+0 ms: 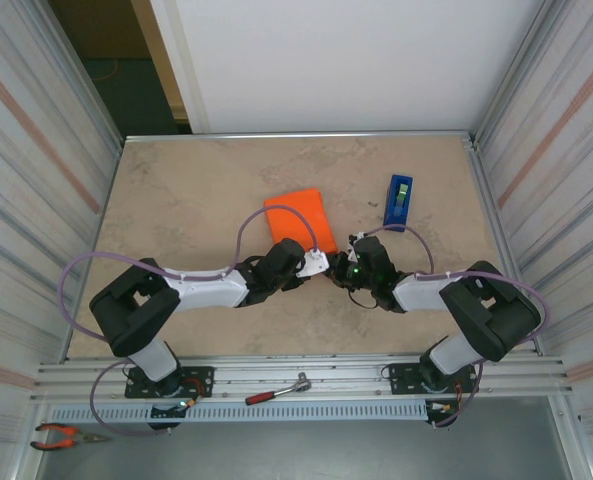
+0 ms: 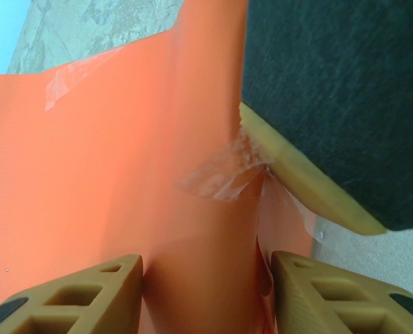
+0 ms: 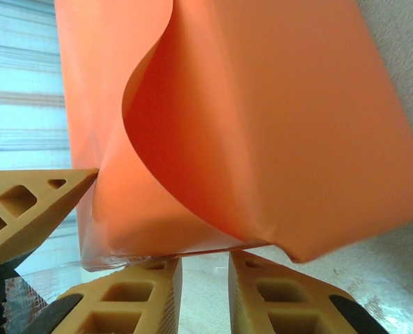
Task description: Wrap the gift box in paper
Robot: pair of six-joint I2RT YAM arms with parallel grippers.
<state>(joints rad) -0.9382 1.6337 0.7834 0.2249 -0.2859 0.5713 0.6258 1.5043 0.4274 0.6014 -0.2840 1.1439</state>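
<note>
The left gripper [image 1: 316, 262] and right gripper [image 1: 342, 262] cover the near end of the gift box [image 1: 296, 215]. Does the left press the paper [image 2: 88, 174] — unclear.

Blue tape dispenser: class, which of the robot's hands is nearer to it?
Right. The right hand lies near-left of the blue tape dispenser. The left hand is farther left, at the gift box's near edge.

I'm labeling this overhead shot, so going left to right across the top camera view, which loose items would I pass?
Red-handled pliers → orange gift box → blue tape dispenser. The ratchet on the front rail is left out, since it overlaps the box's span.
</note>
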